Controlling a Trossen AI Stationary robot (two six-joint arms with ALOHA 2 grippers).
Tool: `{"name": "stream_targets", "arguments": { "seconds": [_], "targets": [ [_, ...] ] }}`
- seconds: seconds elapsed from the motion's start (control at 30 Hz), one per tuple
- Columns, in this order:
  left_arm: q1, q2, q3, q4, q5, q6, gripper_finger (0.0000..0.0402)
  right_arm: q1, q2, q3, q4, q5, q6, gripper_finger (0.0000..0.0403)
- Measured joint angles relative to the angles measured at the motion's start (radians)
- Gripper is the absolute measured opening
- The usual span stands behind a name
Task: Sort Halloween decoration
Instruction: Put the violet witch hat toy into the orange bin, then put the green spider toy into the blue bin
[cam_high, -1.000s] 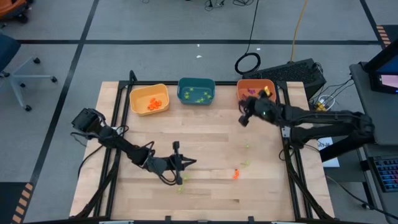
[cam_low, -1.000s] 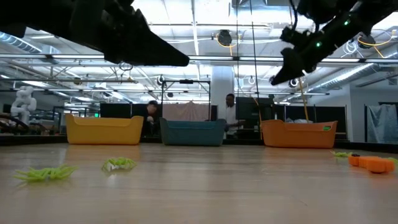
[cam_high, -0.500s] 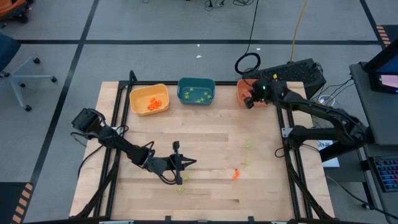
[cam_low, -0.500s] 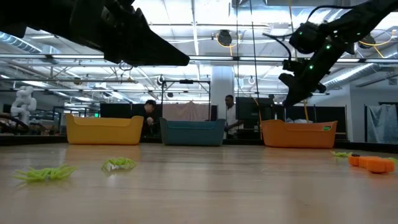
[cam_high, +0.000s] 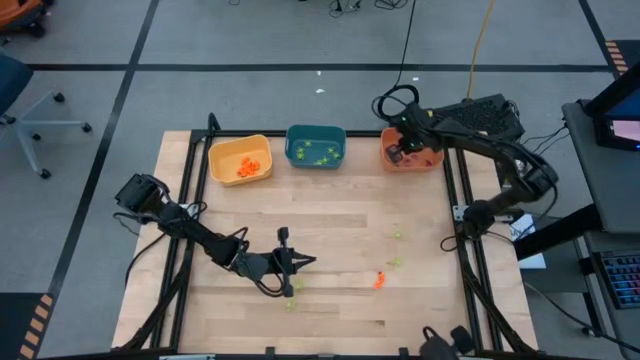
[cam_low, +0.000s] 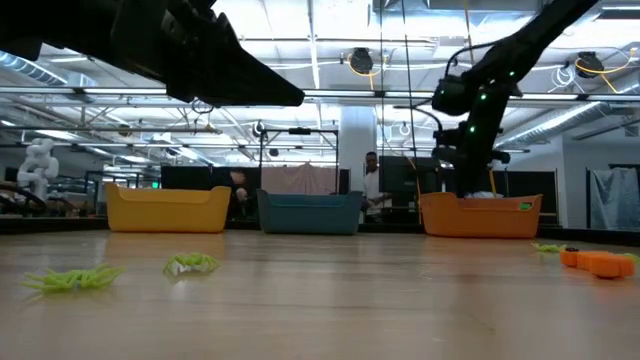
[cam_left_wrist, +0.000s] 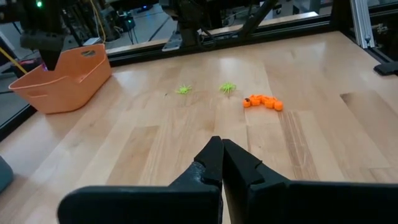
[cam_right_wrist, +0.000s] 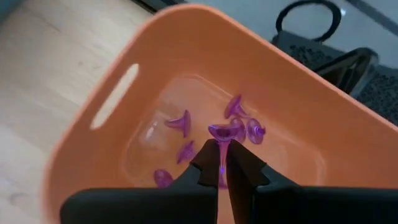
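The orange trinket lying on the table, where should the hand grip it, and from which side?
Probably from straight above. The orange trinket is a short, low row of beads lying flat on bare wood, with the green trinkets apart from it. Pinch across the narrow width at its middle, where the fingers fit on both sides.

Bright, even overhead light; soft shadows

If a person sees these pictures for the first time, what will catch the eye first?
Probably the right gripper above the orange bin at the table's far right corner, its jaws shut on a purple trinket, with more purple ones lying in the bin. Next, the yellow bin and teal bin beside it, and the left gripper hovering shut near green trinkets.
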Motion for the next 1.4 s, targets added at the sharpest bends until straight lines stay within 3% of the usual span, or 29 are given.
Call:
{"name": "stream_targets", "arguments": {
  "seconds": [0.23, 0.5, 0.9, 1.17, 1.4],
  "targets": [
    [0.000, 0.000, 0.000, -0.002, 0.000, 0.000, 0.0006, -0.026, 0.126, 0.044, -0.019, 0.001, 0.009, 0.0000],
    [0.000, 0.000, 0.000, -0.003, 0.000, 0.000, 0.0006, -0.033, 0.148, 0.045, -0.061, 0.081, 0.044, 0.0008],
    [0.000, 0.000, 0.000, -0.025, 0.000, 0.000, 0.0006, -0.033, 0.140, 0.045, -0.069, 0.082, 0.054, 0.0119],
    [0.000, 0.000, 0.000, -0.025, 0.000, -0.001, 0.0006, 0.077, -0.067, 0.045, -0.209, 0.078, 0.110, 0.0150],
    [0.000, 0.000, 0.000, -0.025, 0.000, -0.001, 0.0006, 0.396, -0.351, -0.008, -0.282, 0.077, 0.309, 0.0145]
  ]
}}
